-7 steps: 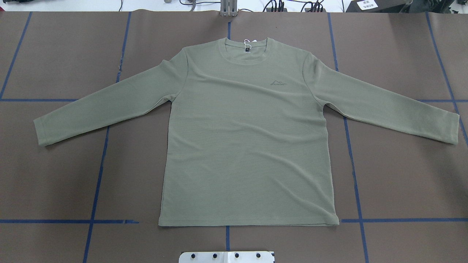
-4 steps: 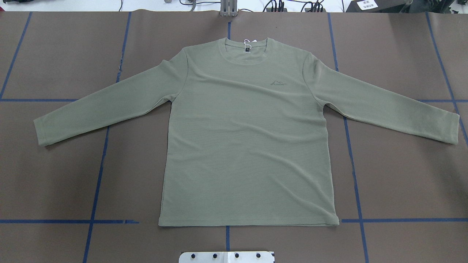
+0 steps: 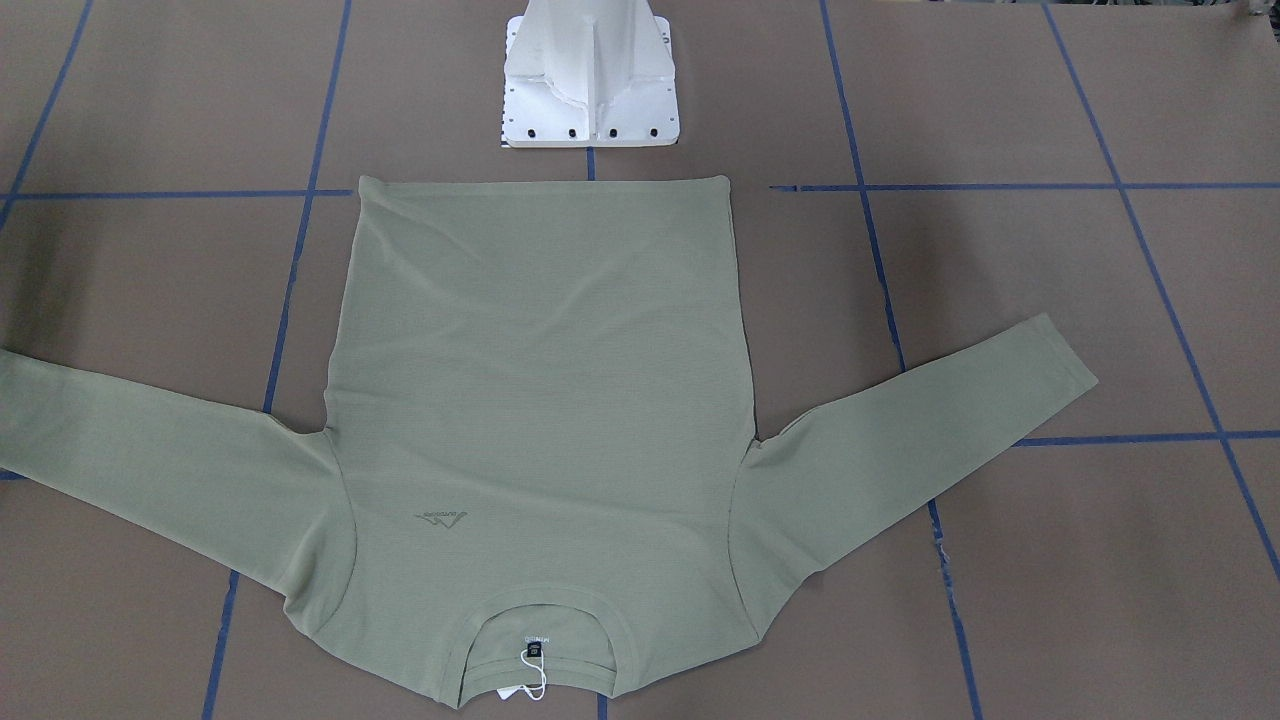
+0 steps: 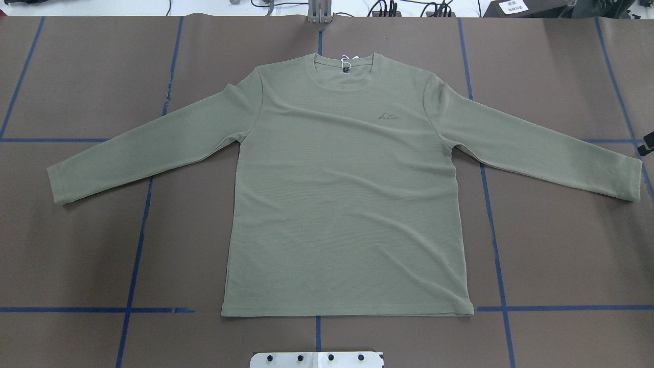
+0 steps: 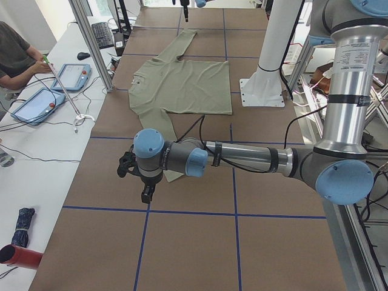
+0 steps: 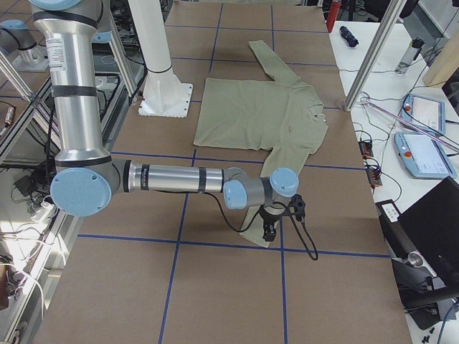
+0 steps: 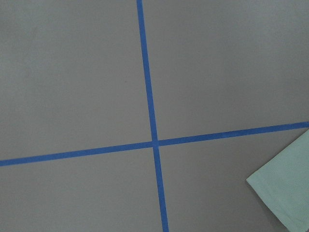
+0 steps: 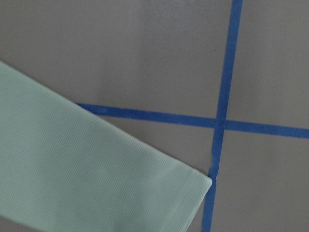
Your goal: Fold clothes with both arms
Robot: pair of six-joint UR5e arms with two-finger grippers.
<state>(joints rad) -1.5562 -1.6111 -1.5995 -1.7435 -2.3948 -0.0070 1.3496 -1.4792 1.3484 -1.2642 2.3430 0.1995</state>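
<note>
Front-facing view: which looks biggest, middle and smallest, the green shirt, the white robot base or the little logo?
1. Green shirt: by far the largest.
2. White base: its top is cut off by the picture's edge, so only the visible part counts.
3. Chest logo: the smallest.

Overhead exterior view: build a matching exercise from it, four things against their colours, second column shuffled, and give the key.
Things:
1. shirt
2. hang tag
3. tape lines
4. neck label

Colours:
A. blue
B. white
C. sage green
D. black

Pairs: 1-C, 2-B, 3-A, 4-D.
</note>
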